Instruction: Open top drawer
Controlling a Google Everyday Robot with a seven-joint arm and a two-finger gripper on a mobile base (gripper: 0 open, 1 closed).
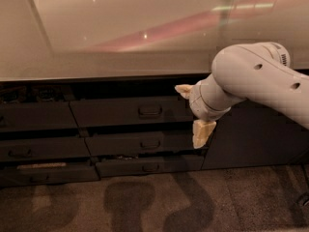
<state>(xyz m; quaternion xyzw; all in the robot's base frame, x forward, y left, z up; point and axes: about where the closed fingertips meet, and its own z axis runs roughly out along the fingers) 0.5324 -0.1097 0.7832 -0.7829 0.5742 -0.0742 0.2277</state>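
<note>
My gripper (189, 114) hangs just right of the top drawer (116, 112), a flat dark grey front with a small loop handle (150, 111) under the glossy counter (120, 57); my cream jaws seem spread, holding nothing.

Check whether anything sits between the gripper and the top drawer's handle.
Nothing visible does. The gripper hangs by the right end of the drawers, about level with and to the right of the top drawer and its handle, with only bare dark drawer front between them.
</note>
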